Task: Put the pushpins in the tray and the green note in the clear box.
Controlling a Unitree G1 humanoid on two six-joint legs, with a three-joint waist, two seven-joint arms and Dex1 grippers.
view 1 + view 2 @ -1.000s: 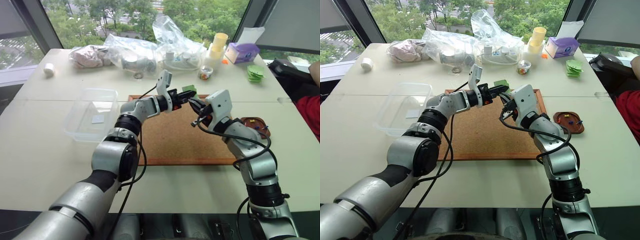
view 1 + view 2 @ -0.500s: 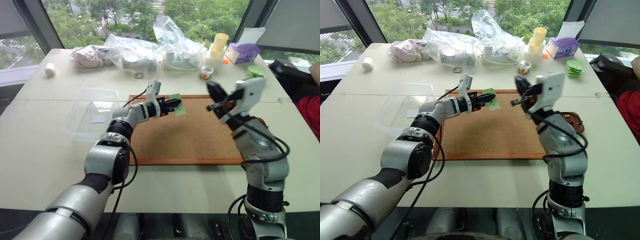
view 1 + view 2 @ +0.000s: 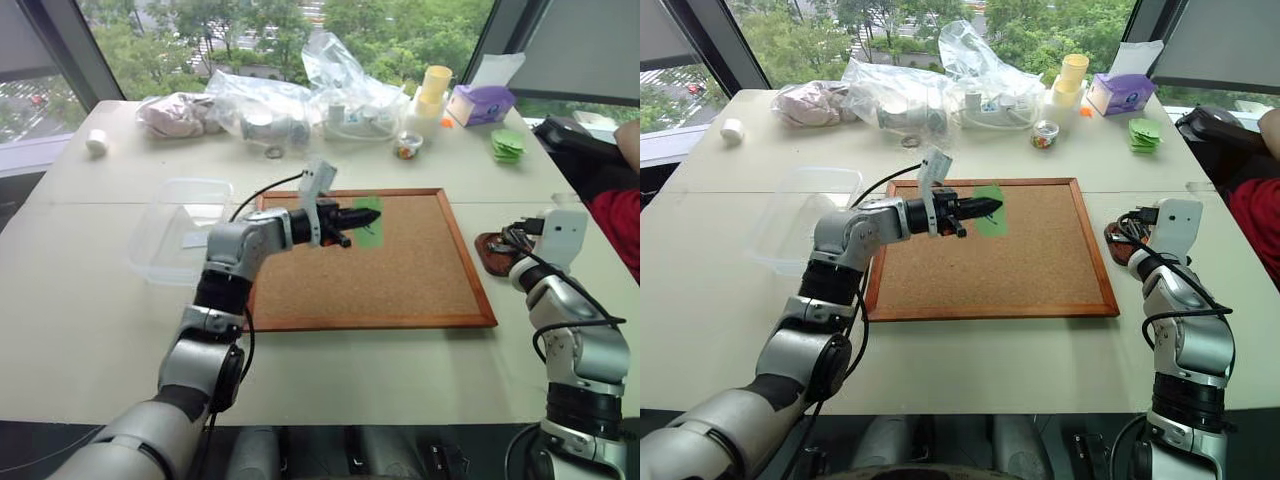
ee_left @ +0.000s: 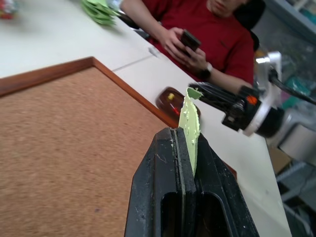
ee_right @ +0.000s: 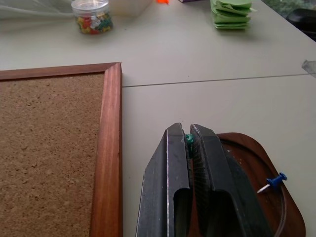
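Left wrist view, left claw (image 4: 190, 148) pinching green note (image 4: 189, 126), right claw (image 5: 188, 143) clamping green-headed pushpin (image 5: 188, 140) over tray (image 5: 266, 170)

I see rough cork board (image 3: 385, 260) in glossy wood frame, thin matt paper green note (image 4: 190, 126), glossy brown tray (image 5: 256, 173).

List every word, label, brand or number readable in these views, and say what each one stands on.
None can be read.
Purple box: no print that can be made out.
Small jar of pushpins: no label shows.
Stack of green notes: blank.
Green note in the left gripper: blank.
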